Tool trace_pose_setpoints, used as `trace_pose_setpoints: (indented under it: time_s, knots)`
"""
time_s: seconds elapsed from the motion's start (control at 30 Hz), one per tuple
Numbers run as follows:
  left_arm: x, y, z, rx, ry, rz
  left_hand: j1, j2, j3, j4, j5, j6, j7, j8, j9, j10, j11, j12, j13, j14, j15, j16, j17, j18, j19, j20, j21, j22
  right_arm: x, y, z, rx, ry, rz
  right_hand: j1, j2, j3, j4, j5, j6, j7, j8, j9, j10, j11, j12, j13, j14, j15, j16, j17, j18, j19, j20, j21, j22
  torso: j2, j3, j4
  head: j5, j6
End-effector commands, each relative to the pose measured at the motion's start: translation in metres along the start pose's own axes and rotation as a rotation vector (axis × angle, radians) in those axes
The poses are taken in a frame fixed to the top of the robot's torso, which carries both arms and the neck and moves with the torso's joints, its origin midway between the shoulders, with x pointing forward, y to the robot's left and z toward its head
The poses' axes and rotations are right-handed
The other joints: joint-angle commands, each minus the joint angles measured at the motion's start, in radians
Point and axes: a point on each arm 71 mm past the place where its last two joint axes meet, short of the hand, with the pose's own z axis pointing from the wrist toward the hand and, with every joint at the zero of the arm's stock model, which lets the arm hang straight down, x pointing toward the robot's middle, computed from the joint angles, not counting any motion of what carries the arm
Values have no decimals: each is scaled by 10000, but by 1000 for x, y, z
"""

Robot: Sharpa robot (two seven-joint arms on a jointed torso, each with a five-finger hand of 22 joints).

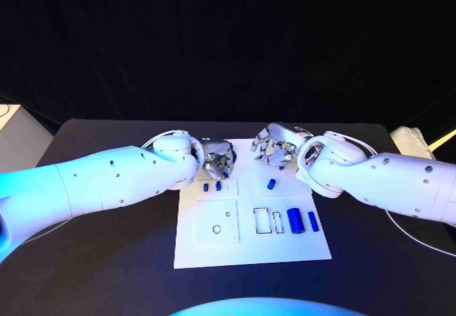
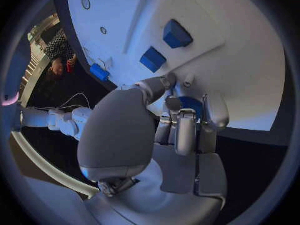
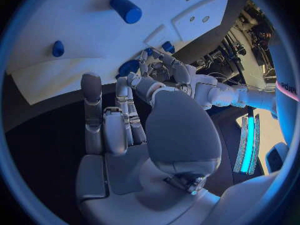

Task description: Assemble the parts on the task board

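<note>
Head view: both hands hover at the board's (image 1: 252, 253) far edge; left hand (image 1: 219, 160) pinches a part (image 2: 190, 105), right hand (image 1: 273, 146) curled, empty. Lower it squarely.

Dim blue-tinted light, fisheye-warped edges

The task board (image 1: 249, 253) looks like a smooth, matt white plate, flat and stiff like plastic. The parts are smooth blue pieces with a plastic look: the large cylinder (image 1: 296, 220) has a soft sheen, and the two small blocks (image 2: 164, 46) look matt. The table (image 1: 105, 263) is a dull black surface that gives no shine. Both arms have glossy white shells like moulded plastic. The left hand (image 1: 219, 160) and right hand (image 1: 273, 145) look like bright, reflective silver metal, with smooth matt grey pads (image 3: 92, 88) on the fingers.
</note>
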Motion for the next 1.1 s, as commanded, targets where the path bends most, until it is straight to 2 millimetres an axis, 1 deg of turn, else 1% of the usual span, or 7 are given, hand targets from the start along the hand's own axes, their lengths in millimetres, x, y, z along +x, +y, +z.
trace_pose_setpoints:
  time_s: [0.03,0.33,0.47,0.73,0.87,1.0,1.1]
  knots:
    - [1,2,-1,39,-164,57,5,138,27,-43,13,82,1,45,54,107,-3,47,83,138,-4,45,638,-147,66,5,44,451,0,0,0,-39,-25,-21,-127,15,0,54,40,21,27,-70,-11,-85,-9,62,22,301,-22,-85,-47,-59,-78,-17,-74,-14,1,0,2,0,0]
    - [-2,5,-3,262,-643,-194,-24,251,126,-130,13,351,-25,84,80,670,-14,201,638,374,-14,122,1076,-222,329,-16,313,628,-1,-1,-1,-17,-61,-20,-127,16,3,57,44,26,25,-70,-10,-89,-10,66,27,299,-22,-89,-55,-57,-84,-17,-84,-22,1,-3,-4,5,11]
    - [-4,6,-5,417,-1031,-557,-30,261,136,-134,15,363,-27,81,80,681,-14,194,629,375,-17,121,1073,-228,352,-19,337,644,-1,-1,-1,-14,-81,-18,-127,16,3,57,44,26,25,-70,-10,-89,-10,66,27,299,-22,-89,-55,-57,-84,-17,-84,-22,-1,-7,-4,4,18]
    - [-9,13,-13,809,-1891,-1804,-153,263,159,-106,21,287,-6,-18,50,606,15,94,480,324,-2,88,950,-201,280,-19,239,572,-3,-3,-3,0,-219,58,-127,16,5,59,50,31,24,-70,-10,-93,-11,70,32,291,-22,-106,-87,-53,-94,-16,-104,-41,6,-2,2,-14,41]
    - [-11,18,-18,834,-2218,-2475,-181,259,157,-99,18,274,0,-37,45,598,23,81,475,327,4,88,957,-204,288,-16,247,578,-4,-5,-4,101,-300,213,-127,16,5,59,50,31,24,-70,-10,-93,-11,70,32,291,-22,-106,-87,-53,-94,-16,-104,-41,4,-3,9,-41,36]
    - [-11,23,-22,842,-2446,-3024,-209,250,147,-92,13,278,1,-43,45,621,27,88,511,337,9,90,978,-211,305,-13,266,591,-5,-7,-5,163,-348,257,-128,15,7,61,55,34,24,-72,-9,-96,-12,74,37,292,-22,-100,-75,-54,-93,-15,-102,-35,3,2,10,-35,31]
    - [-11,26,-25,816,-2537,-3409,-251,242,126,-79,6,295,1,-46,47,638,30,93,532,334,15,87,971,-210,303,-9,260,587,-6,-9,-5,203,-377,268,-136,10,5,67,59,36,26,-74,-10,-104,-9,77,43,287,-22,-109,-92,-48,-108,-14,-129,-61,1,0,8,-25,22]
